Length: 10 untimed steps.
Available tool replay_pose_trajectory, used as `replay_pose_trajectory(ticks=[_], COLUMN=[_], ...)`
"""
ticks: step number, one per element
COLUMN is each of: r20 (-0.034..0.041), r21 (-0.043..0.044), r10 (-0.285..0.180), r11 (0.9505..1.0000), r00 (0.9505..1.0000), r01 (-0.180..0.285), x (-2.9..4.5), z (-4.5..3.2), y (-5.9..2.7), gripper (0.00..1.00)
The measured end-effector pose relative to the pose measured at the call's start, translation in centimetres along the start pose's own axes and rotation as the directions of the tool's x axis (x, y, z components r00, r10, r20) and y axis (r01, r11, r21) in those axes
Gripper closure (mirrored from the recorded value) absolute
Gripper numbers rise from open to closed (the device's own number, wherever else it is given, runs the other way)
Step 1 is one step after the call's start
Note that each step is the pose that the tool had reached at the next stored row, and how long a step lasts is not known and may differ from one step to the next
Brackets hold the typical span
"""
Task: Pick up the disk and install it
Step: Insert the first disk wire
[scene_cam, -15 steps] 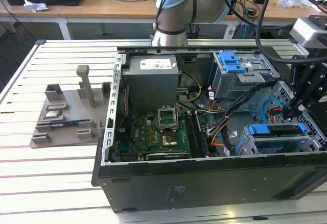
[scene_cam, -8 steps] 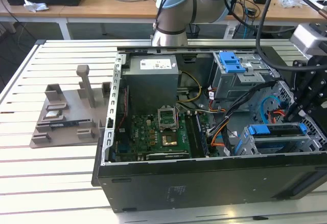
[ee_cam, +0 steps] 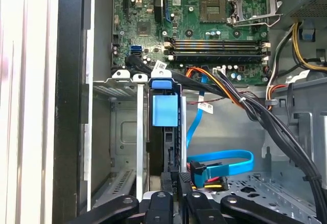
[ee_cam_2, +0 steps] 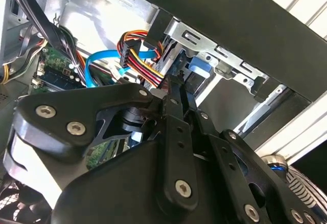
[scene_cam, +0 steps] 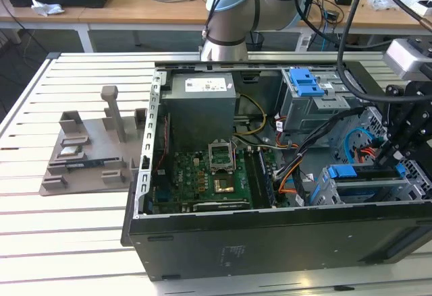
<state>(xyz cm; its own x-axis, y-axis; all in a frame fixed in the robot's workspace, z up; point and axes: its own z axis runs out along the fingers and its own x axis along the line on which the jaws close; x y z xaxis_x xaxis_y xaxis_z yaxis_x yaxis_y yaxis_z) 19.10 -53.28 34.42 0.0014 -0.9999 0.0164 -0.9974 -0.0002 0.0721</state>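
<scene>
The disk (ee_cam: 171,147) stands on edge inside the grey drive cage (ee_cam: 120,132), its blue carrier tab (ee_cam: 165,109) at the far end. In the exterior view the disk (scene_cam: 364,173) shows as a dark strip across the top of the cage (scene_cam: 331,191), at the open case's right front corner. My gripper (ee_cam: 176,179) has its black fingers drawn close together, with the tips at the disk's near end. In the second wrist view the gripper (ee_cam_2: 179,89) points at the blue carrier (ee_cam_2: 198,67). In the exterior view the gripper (scene_cam: 390,153) hangs just above the cage.
A blue flat cable (ee_cam: 225,163) and a black cable bundle (ee_cam: 265,117) run close beside the cage. The motherboard (scene_cam: 202,174) and power supply (scene_cam: 202,104) fill the case's left part. A blue latch (scene_cam: 305,80) tops a second cage. A grey stand (scene_cam: 88,154) sits outside.
</scene>
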Motion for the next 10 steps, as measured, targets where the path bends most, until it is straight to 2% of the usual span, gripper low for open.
replay_pose_trajectory(ticks=[5, 10], r20=[0.0002, 0.0083], r21=[0.0, 0.0], r10=[0.0, -0.001], r11=[1.0, 1.0], r00=[1.0, 1.0], r01=[0.0, 0.001], x=[0.04, 0.52], z=[0.27, 0.33], y=[-0.02, -0.02], gripper=[0.83, 0.83])
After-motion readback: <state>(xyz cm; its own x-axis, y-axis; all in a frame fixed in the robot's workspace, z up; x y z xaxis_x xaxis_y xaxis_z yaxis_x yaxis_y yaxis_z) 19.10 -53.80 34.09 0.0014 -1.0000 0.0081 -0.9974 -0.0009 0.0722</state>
